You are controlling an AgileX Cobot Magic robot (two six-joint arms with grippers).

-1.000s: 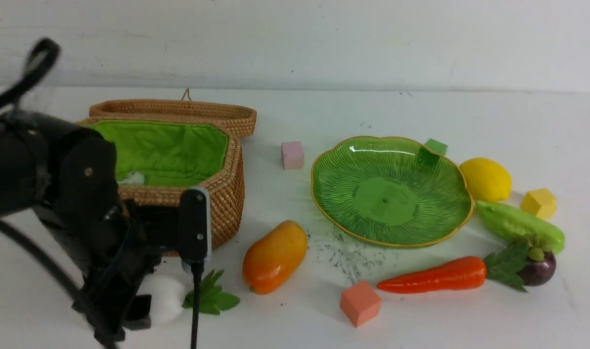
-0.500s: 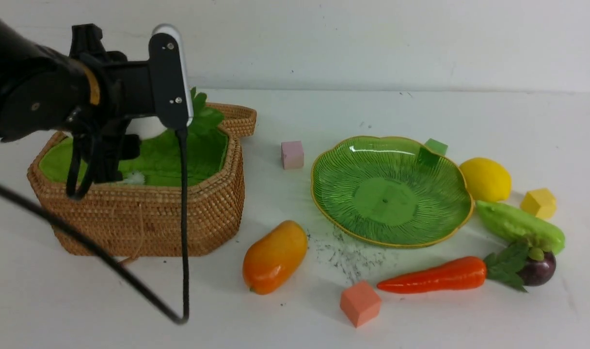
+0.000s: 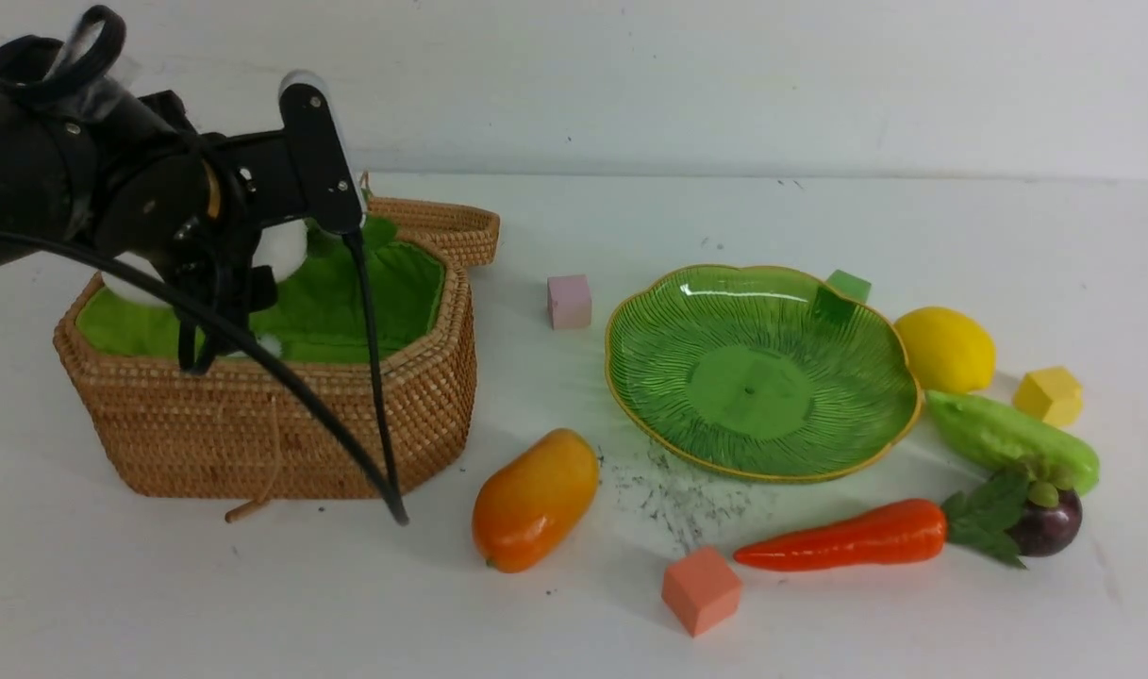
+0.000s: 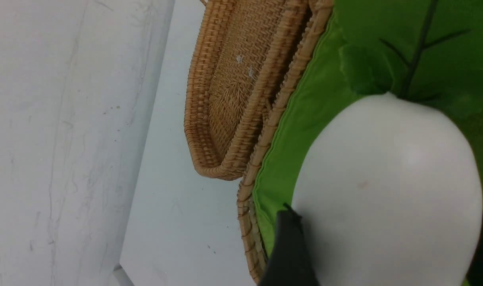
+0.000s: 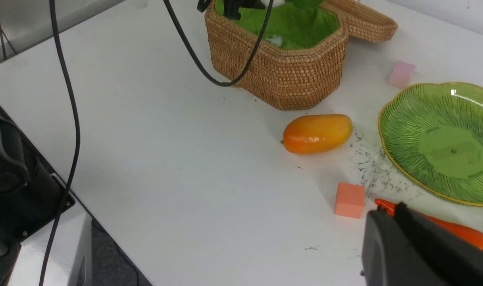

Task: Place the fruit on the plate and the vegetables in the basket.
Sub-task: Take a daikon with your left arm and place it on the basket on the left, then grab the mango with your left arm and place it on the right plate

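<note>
Our left gripper (image 4: 384, 262) is pinching the radish (image 4: 388, 171), and we are now holding it over the basket (image 3: 300, 434) after lifting it from in front of it; releasing is probably coming next.

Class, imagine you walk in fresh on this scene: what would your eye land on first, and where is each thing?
The white radish, clamped in the jaws of the left gripper, hangs over the green-lined basket at the left. The glossy green plate sits empty to the right, with the orange-yellow mango on the table between them, nearer the camera.
</note>
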